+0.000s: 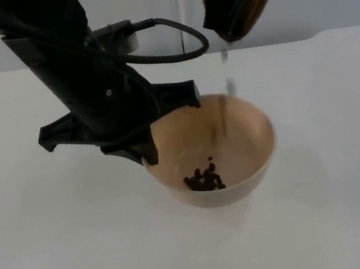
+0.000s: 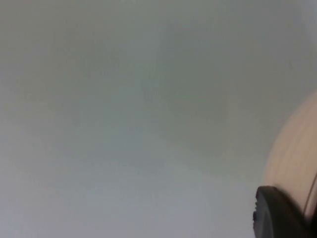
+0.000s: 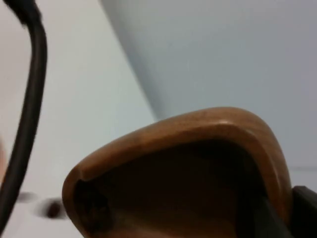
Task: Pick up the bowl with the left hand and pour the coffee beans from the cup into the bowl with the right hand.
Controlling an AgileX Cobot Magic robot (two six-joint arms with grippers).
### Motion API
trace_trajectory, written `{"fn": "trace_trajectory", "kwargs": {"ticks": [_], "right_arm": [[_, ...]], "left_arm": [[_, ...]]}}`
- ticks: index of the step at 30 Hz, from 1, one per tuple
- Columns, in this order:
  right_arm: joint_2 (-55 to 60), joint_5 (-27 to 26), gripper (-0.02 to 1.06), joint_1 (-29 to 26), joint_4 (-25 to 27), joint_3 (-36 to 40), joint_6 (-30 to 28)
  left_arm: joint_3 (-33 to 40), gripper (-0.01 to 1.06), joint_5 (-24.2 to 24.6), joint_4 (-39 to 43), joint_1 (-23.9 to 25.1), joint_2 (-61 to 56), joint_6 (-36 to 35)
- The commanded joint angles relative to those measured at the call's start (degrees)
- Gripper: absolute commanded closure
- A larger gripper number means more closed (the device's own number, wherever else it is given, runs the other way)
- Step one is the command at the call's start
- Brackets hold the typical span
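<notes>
Top view is showing you the left gripper [image 1: 144, 154] clenching the near-left rim of the cream bowl [image 1: 246, 132], which is sitting over the middle of the white table [image 1: 337, 220]. Coffee beans [image 1: 204, 179] are lying in a small heap on the bowl's floor. The wooden cup [image 1: 242, 0] is hanging tipped above the bowl's far rim, towards the table's far edge, mouth down. In the right wrist view the right gripper [image 3: 297, 218] is grasping the cup by its rim.
</notes>
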Motion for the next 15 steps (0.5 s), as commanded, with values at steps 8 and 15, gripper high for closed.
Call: {"fn": "trace_trajectory", "kwargs": {"ticks": [8,15], "right_arm": [[-3.9,-0.96,1.04,-3.13,5.66,0.31,2.16],[-5.36,-3.48,1.04,-3.72,10.94,0.31,2.16]], "left_arm": [[0.06,1.05,-0.25,-0.54,-0.17,-0.58,-0.34],[0.06,1.05,-0.17,-0.54,-0.17,-0.58,-0.34]]}}
